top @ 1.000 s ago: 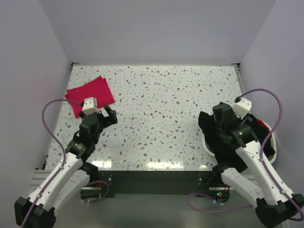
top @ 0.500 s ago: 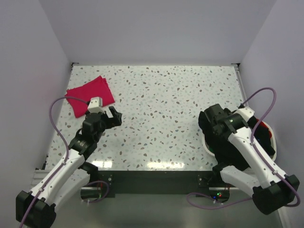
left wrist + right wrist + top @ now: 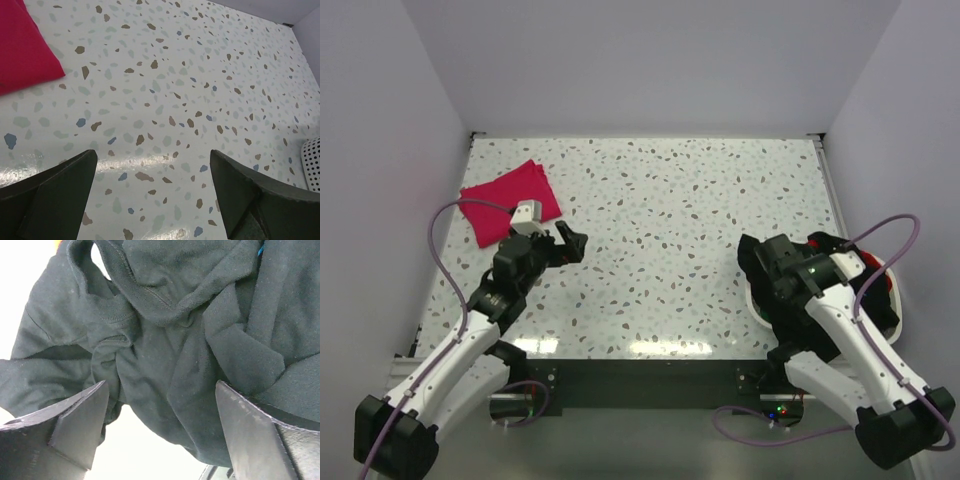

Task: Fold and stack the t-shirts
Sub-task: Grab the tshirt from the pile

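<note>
A magenta-pink t-shirt (image 3: 510, 200), folded to a small rectangle, lies at the table's far left; its corner (image 3: 25, 45) shows in the left wrist view. My left gripper (image 3: 570, 241) hovers open just right of it, above bare tabletop, its fingers (image 3: 50, 200) wide apart around nothing (image 3: 152, 200). A crumpled black t-shirt (image 3: 175, 340) spills over the white basket's left rim (image 3: 755, 305). My right gripper (image 3: 763, 268) stands open right above it, the cloth filling the space between the fingers (image 3: 65, 430) without being pinched (image 3: 160, 435). A bit of red cloth (image 3: 876, 266) peeks out of the basket.
The white perforated basket (image 3: 312, 155) stands at the table's right near corner. White walls close in the table on the left, back and right. The right arm lies across the basket and hides most of what is in it.
My left gripper has drifted right and away from the pink t-shirt. The right arm has swung and lowered over the basket, closer to the black t-shirt. Both stay open.
</note>
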